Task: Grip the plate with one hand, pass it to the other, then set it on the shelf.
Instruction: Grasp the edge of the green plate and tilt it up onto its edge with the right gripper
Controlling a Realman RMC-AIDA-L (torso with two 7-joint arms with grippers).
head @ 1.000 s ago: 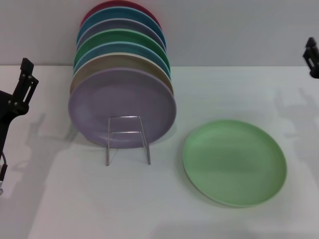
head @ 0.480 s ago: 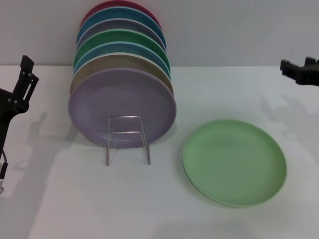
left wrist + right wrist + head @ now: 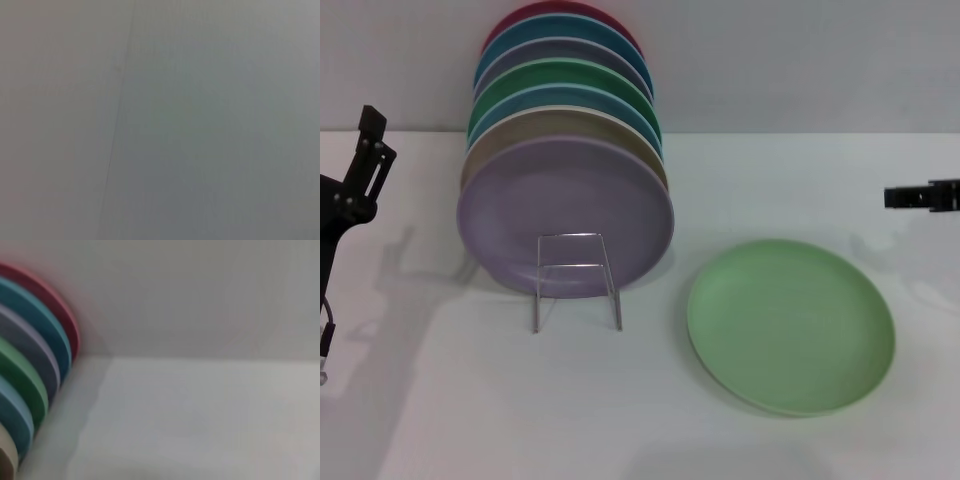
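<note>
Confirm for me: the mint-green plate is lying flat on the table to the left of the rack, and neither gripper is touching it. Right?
Not quite. The head view shows the mint-green plate flat on the table to the right of the rack, not the left. Neither the left gripper nor the right gripper touches it.

Mint-green plate (image 3: 790, 326) flat on table, wire shelf (image 3: 576, 280) left, apart

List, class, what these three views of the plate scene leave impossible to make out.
- Right gripper, head view: cut off by the picture's edge, finger state unreadable.
- Left gripper, head view: seen edge-on at the side, opening unclear.
- Shelf: its rear loops are hidden behind the stacked plates.
- Left wrist view: only a blank grey surface.
- Plate: absent from both wrist views.
</note>
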